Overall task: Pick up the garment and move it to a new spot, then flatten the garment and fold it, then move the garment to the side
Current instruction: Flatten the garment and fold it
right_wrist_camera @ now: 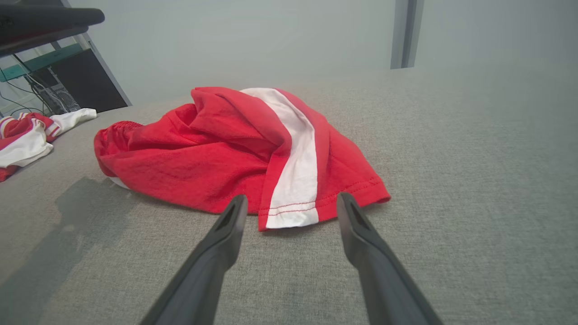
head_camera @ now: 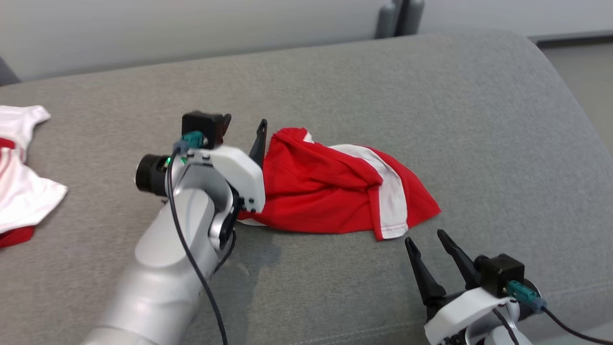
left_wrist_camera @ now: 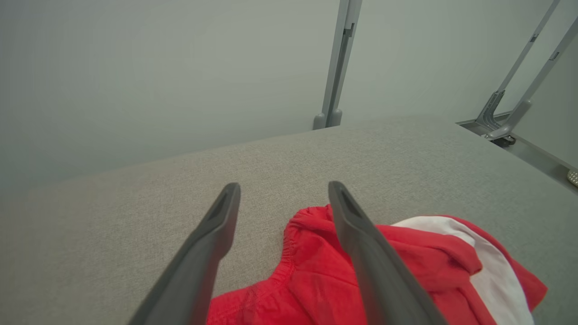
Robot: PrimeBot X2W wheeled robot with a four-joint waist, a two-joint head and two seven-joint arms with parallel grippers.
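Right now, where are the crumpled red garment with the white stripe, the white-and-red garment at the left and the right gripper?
red garment (head_camera: 316, 191): head view, red middle panel.
white-and-red garment (head_camera: 24, 191): head view, white part.
right gripper (head_camera: 425, 236): head view, midway between fingertips.

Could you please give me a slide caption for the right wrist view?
Open right claw poised before the white-striped hem of a crumpled red garment on a grey cushion.

Grey upholstered surface (head_camera: 431, 96), pale wall (head_camera: 191, 28) behind — slim metal posts (left_wrist_camera: 336, 67)
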